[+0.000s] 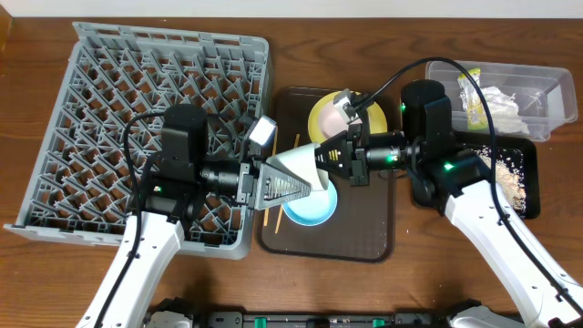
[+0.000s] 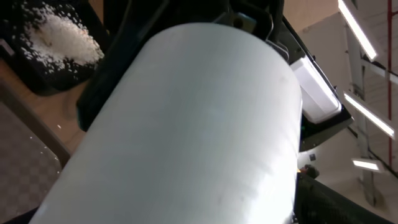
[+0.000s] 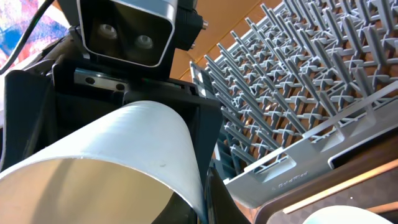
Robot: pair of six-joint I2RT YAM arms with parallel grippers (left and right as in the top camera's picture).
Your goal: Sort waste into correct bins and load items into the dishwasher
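A white cup [image 1: 305, 164] hangs on its side above the brown serving tray, between both grippers. My right gripper [image 1: 321, 162] is shut on its rim, which shows between the fingers in the right wrist view [image 3: 205, 186]. My left gripper [image 1: 284, 182] has its jaws around the cup's base; I cannot tell whether they press on it. The cup fills the left wrist view [image 2: 199, 124] and also shows in the right wrist view [image 3: 124, 143]. The grey dish rack [image 1: 109, 91] lies at left. A light blue bowl [image 1: 310, 208] and thin chopsticks [image 1: 267, 217] lie below. The yellow plate [image 1: 364, 117] holds a small bowl [image 1: 342, 105].
The dark brown serving tray [image 1: 364, 237] sits in the middle. At back right the clear tub [image 1: 547, 82] holds a yellow wrapper [image 1: 472, 100] and crumpled paper [image 1: 506, 100]. The black tray [image 1: 530, 155] beside it holds rice scraps [image 1: 510, 178].
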